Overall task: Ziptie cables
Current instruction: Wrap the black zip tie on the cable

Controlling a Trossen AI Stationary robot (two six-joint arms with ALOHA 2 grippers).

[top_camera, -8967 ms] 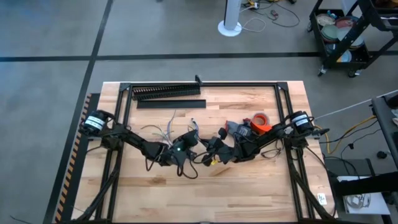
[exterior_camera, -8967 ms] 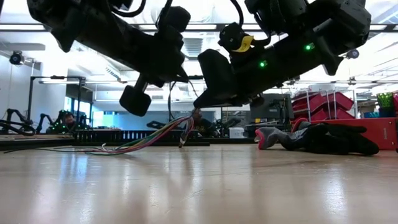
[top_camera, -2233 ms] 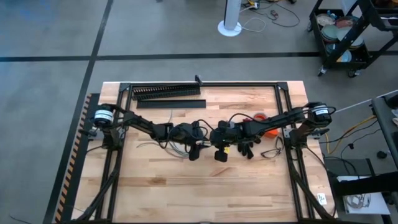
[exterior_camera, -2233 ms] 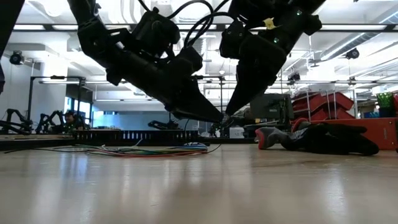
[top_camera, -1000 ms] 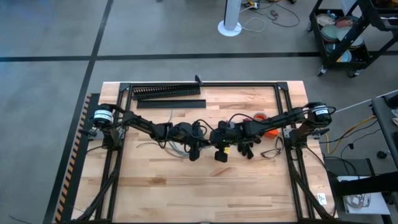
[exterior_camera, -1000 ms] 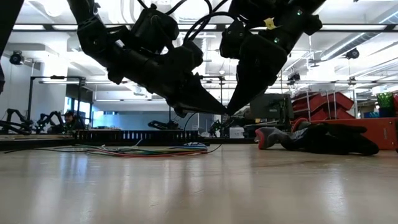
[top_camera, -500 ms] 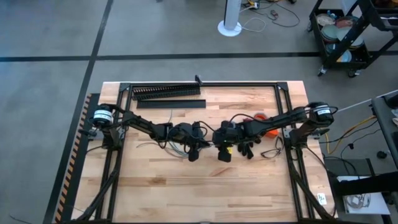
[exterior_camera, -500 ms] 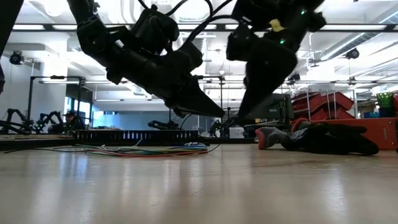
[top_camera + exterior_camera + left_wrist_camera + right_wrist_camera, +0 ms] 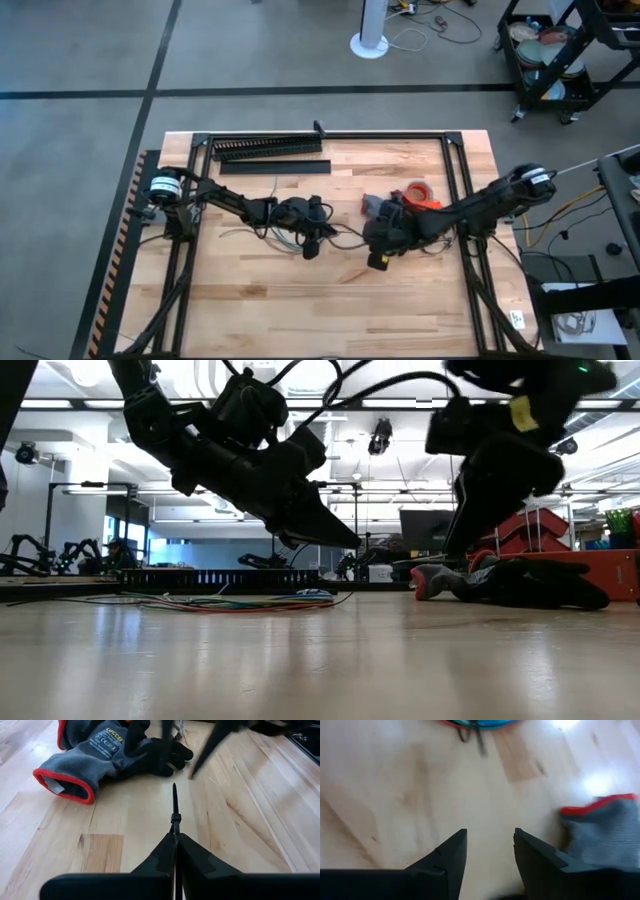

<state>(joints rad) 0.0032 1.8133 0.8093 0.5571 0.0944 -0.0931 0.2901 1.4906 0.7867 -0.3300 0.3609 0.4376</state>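
Note:
The cables (image 9: 272,230) lie loose on the table left of centre, and show flat on the wood in the low view (image 9: 240,601). My left gripper (image 9: 322,236) hangs just right of them, above the table, shut on a thin dark ziptie (image 9: 174,810). The ziptie sticks out past the fingertips toward the table's right. My right gripper (image 9: 372,252) stands apart from it, toward the near right, open with nothing between its fingers (image 9: 490,842). In the low view it hangs above the table (image 9: 462,540). My left gripper pinches the ziptie between its two fingertips, just behind a small knob on the strip (image 9: 175,817). The fingers lie along the strip, slanting down toward the table's right. The free end (image 9: 174,787) points straight ahead, clear of the wood.
A grey glove with a red cuff (image 9: 385,207) lies right of centre, with an orange tape roll (image 9: 420,192) behind it. The black toothed duct (image 9: 268,147) and a flat black strip (image 9: 275,167) lie along the far edge. Bare wood (image 9: 320,310) fills the near half.
My right gripper has drawn back from the left gripper's tip, where it stood a second ago. It has swung toward the table's right and near edge. The cables have not moved.

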